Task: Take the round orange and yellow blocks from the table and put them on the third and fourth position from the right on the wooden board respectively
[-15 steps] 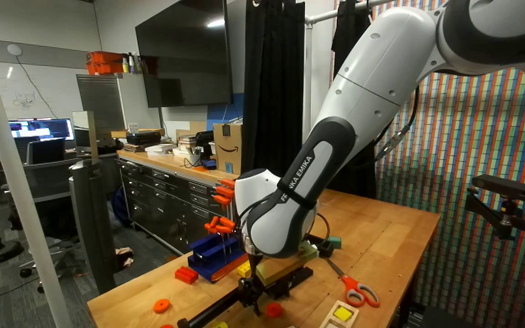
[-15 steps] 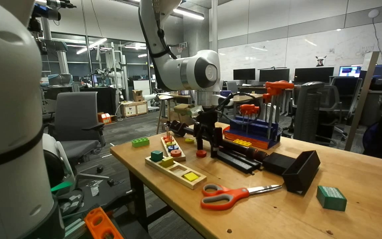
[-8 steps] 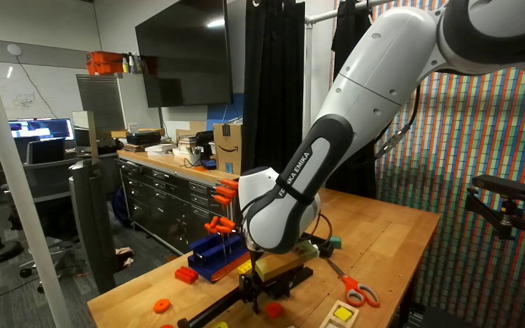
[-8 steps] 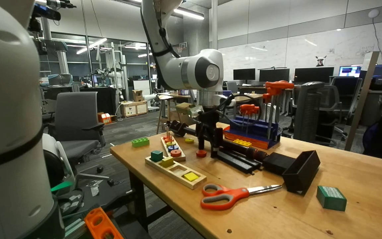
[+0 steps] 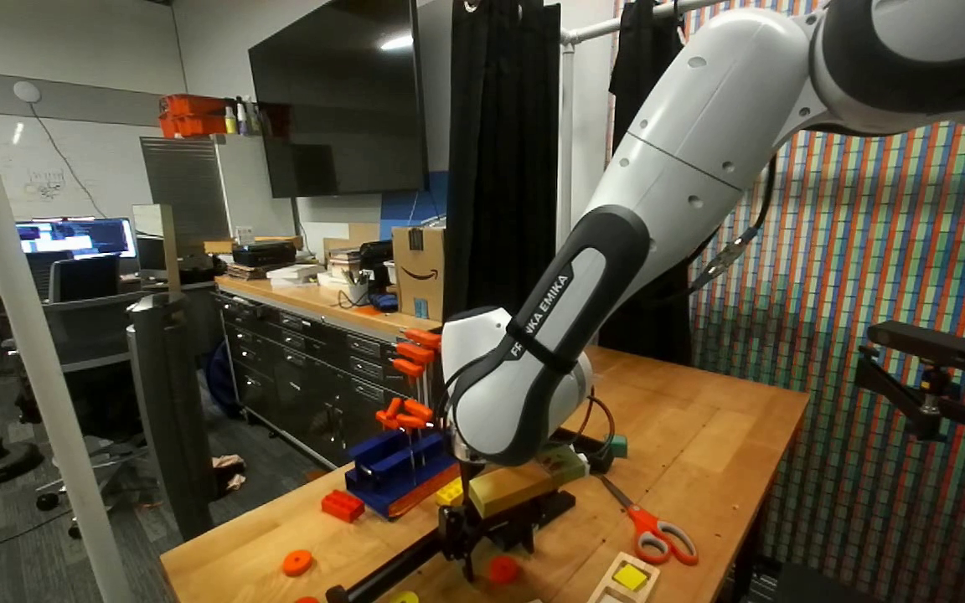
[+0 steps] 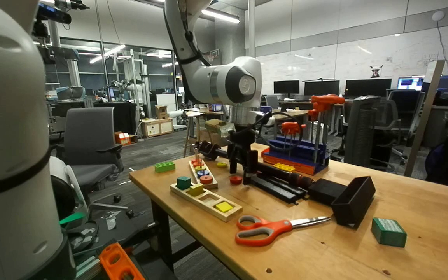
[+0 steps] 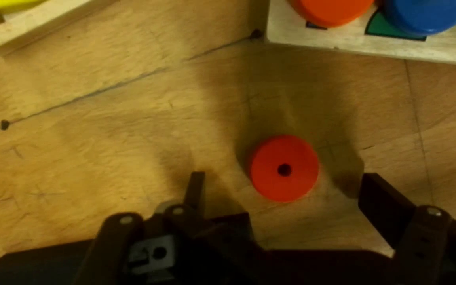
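A red round block (image 7: pixel 284 168) with a centre hole lies flat on the table, also visible in both exterior views. My gripper (image 7: pixel 283 175) stands open low above the table, its fingers (image 7: pixel 384 206) spread to either side of that red block without visible contact. An orange round block (image 5: pixel 297 562) rests farther off, near the table edge. Beyond the gripper lies a yellow round block (image 6: pixel 222 165), cut off by the bottom edge in an exterior view. The wooden board (image 7: pixel 319 37), pale and narrow, carries several coloured rounds and pegs; my gripper is beside it.
A long black bar (image 5: pixel 390 569) runs across the table close by the gripper. Around it are a slotted pale board (image 6: pixel 195 200), orange scissors (image 6: pixel 263 231), a black tray (image 6: pixel 352 202), a blue tool stand (image 5: pixel 403 469) with orange-handled tools and a red brick (image 5: pixel 343 506).
The gripper has hardly moved in both exterior views. It stays open, and the blocks on the table have not moved.
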`<state>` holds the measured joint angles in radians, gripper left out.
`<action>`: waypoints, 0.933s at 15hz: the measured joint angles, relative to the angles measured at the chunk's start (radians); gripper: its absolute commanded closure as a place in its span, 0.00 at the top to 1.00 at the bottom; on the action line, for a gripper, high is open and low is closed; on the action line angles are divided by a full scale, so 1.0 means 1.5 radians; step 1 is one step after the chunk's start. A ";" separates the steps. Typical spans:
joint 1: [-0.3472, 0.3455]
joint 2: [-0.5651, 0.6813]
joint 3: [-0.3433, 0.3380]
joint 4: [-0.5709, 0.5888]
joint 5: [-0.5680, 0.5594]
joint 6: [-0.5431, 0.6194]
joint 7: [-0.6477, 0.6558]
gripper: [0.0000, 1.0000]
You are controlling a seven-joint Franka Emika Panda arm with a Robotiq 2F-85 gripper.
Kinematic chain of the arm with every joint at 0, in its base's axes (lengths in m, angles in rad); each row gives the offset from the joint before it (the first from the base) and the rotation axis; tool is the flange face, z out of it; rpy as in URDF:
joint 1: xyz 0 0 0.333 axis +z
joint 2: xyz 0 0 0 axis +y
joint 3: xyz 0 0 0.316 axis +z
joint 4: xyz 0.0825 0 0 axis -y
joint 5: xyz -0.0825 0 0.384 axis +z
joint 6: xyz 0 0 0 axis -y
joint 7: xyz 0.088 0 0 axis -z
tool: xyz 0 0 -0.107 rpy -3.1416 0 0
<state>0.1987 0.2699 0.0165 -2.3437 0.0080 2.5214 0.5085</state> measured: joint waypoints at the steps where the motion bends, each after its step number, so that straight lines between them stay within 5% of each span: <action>1: -0.003 -0.002 0.006 -0.003 0.016 0.000 -0.010 1.00; 14: -0.017 -0.025 0.019 -0.034 0.058 0.024 -0.055 1.00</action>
<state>0.1729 0.2323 0.0454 -2.3948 0.0950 2.5572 0.4265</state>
